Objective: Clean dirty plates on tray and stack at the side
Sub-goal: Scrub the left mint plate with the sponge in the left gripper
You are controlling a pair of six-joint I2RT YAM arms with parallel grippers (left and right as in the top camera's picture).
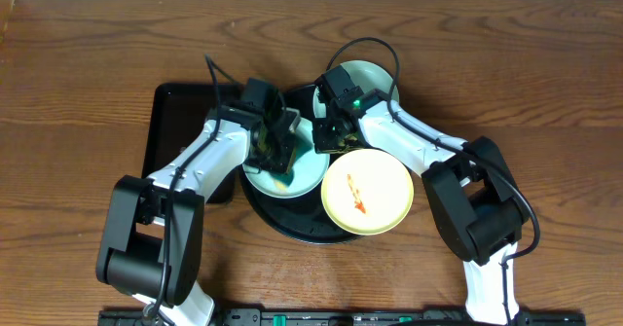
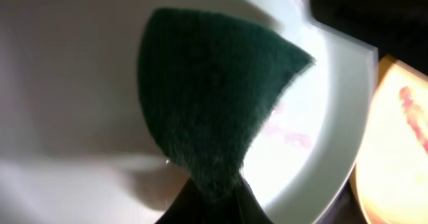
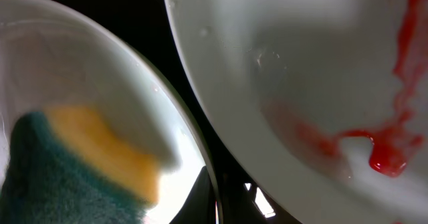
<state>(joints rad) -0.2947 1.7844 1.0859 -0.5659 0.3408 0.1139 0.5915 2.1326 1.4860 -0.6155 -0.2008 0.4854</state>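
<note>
A mint plate (image 1: 308, 175) lies on the left part of the round black tray (image 1: 292, 227). My left gripper (image 1: 276, 151) is shut on a green and yellow sponge (image 2: 214, 97) and presses it on this plate (image 2: 87, 83), where faint pink smears show. My right gripper (image 1: 329, 139) is shut on the same plate's right rim (image 3: 200, 177). The sponge (image 3: 60, 170) also shows in the right wrist view. A pale yellow plate (image 1: 367, 192) with an orange-red smear lies at the tray's front right. A second mint plate (image 1: 375, 78) lies at the back, partly under the right arm.
A rectangular black tray (image 1: 180, 136) lies left of the round tray, partly under the left arm. A plate with a red smear (image 3: 301, 63) sits close beside the held rim in the right wrist view. Bare wooden table surrounds the trays.
</note>
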